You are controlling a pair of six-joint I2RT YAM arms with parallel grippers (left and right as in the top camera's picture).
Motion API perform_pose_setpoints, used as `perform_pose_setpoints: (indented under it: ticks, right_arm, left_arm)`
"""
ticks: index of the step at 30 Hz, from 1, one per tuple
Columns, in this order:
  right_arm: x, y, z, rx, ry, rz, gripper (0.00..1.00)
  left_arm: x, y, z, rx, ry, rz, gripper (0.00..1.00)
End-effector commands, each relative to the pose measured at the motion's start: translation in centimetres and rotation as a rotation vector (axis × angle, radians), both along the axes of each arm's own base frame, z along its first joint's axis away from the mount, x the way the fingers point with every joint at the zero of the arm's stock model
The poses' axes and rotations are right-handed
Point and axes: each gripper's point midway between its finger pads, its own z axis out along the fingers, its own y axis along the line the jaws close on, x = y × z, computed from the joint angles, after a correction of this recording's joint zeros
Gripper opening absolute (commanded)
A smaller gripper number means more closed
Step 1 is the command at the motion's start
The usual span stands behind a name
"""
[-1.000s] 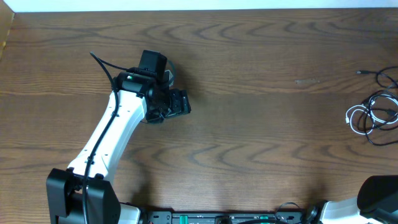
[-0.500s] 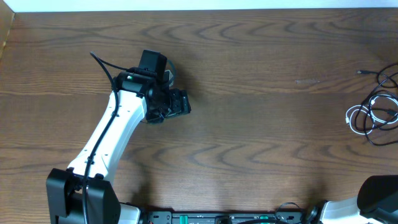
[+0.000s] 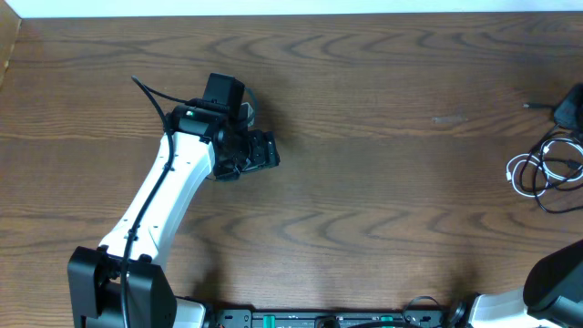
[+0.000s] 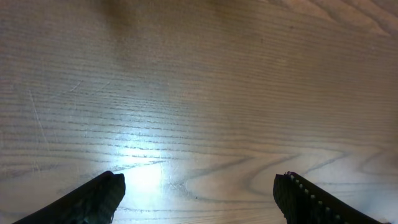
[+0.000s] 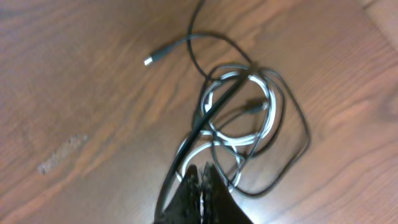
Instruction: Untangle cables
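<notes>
The cables lie tangled at the table's far right: a white loop with thin black cords running through and around it. One black cord ends in a small plug out to the side. My right gripper hangs well above the bundle with its fingers pressed together, shut. A black cord runs along its left finger, and whether any cord is pinched does not show. In the overhead view only its dark tip appears at the right edge. My left gripper stands open over bare wood, far from the cables.
The left arm reaches across the left half of the table. The table's right edge lies close behind the bundle, and a lighter strip shows there in the right wrist view.
My right gripper has closed from open to shut, and its dark tip has come into the overhead view above the bundle. The left arm has not moved.
</notes>
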Motion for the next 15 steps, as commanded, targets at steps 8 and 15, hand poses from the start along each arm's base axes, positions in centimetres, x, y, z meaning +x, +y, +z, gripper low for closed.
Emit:
perform_pose_setpoints:
  ticks: [8, 15]
  right_arm:
    - [4.3, 12.0, -6.7, 0.483, -0.281, 0.438, 0.01]
    - [2.4, 13.2, -10.0, 0.428, -0.164, 0.486, 0.07]
  left_arm:
    - [0.4, 0.2, 0.7, 0.007, -0.028, -0.005, 0.82]
    - [0.3, 0.3, 0.7, 0.008, -0.021, -0.005, 0.82]
